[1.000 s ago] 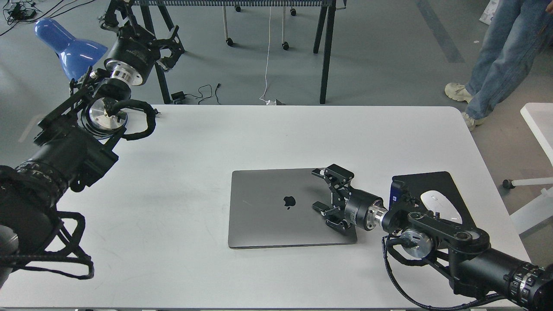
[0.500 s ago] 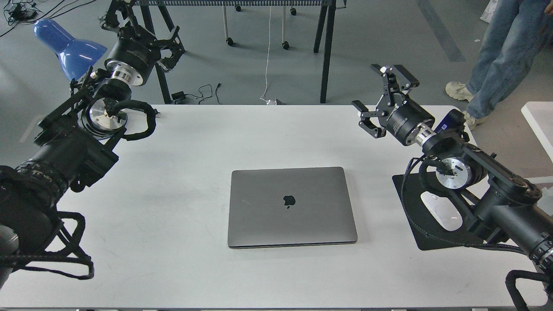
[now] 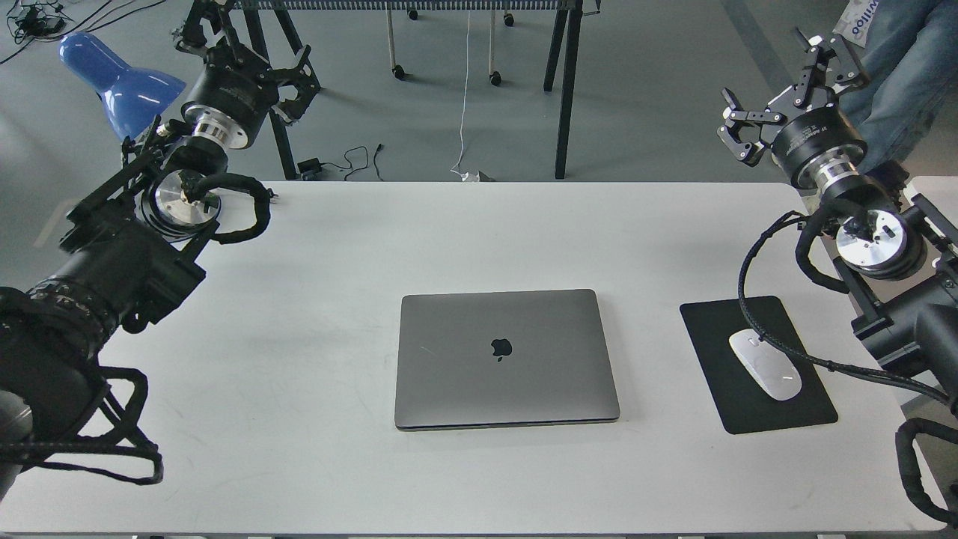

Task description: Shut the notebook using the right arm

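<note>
Spread-fingered, my right pincer (image 3: pixel 786 82) hangs beyond one white table's (image 3: pixel 299 314) far right corner, above one closed space-grey metal laptop (image 3: pixel 507 359) at centre, one black mouse pad (image 3: pixel 718 389), one white mouse (image 3: pixel 765 364).

Grey notebook (image 3: pixel 507 359), black mouse pad (image 3: pixel 756 404), white mouse (image 3: pixel 765 364).

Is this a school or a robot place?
Probably a robot lab or workshop. A closed laptop and a mouse sit on a white table, cables trail over a bare grey floor, and a blue lamp stands nearby.
</note>
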Available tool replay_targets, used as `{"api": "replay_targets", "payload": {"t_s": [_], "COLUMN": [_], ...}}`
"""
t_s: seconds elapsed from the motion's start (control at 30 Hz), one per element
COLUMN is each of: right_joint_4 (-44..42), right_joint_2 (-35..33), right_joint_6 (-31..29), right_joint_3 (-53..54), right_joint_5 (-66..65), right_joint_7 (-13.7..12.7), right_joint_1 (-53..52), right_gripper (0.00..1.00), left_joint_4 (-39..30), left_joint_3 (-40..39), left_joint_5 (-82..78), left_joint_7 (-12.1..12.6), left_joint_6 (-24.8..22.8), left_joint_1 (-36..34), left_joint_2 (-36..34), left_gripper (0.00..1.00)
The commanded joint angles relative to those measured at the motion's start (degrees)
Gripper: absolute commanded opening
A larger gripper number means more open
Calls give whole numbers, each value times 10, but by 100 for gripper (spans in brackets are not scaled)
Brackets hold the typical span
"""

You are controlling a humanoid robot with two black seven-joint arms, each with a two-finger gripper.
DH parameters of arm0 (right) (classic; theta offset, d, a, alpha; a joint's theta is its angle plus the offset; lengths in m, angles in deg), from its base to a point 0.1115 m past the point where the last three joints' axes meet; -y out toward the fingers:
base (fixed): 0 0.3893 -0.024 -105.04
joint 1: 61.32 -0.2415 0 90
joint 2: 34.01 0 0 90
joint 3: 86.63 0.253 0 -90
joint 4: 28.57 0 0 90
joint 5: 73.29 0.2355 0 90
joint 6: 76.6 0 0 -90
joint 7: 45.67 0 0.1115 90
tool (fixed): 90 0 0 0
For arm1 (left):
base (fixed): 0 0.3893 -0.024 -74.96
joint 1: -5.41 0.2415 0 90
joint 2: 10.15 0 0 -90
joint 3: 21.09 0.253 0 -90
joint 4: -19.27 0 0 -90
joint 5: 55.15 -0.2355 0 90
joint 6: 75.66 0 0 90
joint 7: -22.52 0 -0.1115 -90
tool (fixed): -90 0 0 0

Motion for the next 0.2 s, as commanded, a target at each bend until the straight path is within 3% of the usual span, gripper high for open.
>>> {"api": "replay_targets", "payload": {"t_s": [0.0, 0.17], "right_joint_4": [-10, -9], "right_joint_2": [-4, -6], "right_joint_6": [-3, -5], "right_joint_3": [0, 0], "right_joint_5": [9, 9], "right_joint_7": [1, 0], "right_joint_1": [4, 3], "right_gripper": [100, 100], "left_joint_4": [0, 1], "left_joint_3": [-1, -1], "left_joint_5": [0, 1], "left_joint_7": [0, -1], "left_joint_6": [0, 0], "left_joint_1": [0, 0], "left_joint_2": [0, 1], "left_gripper": [100, 100]}}
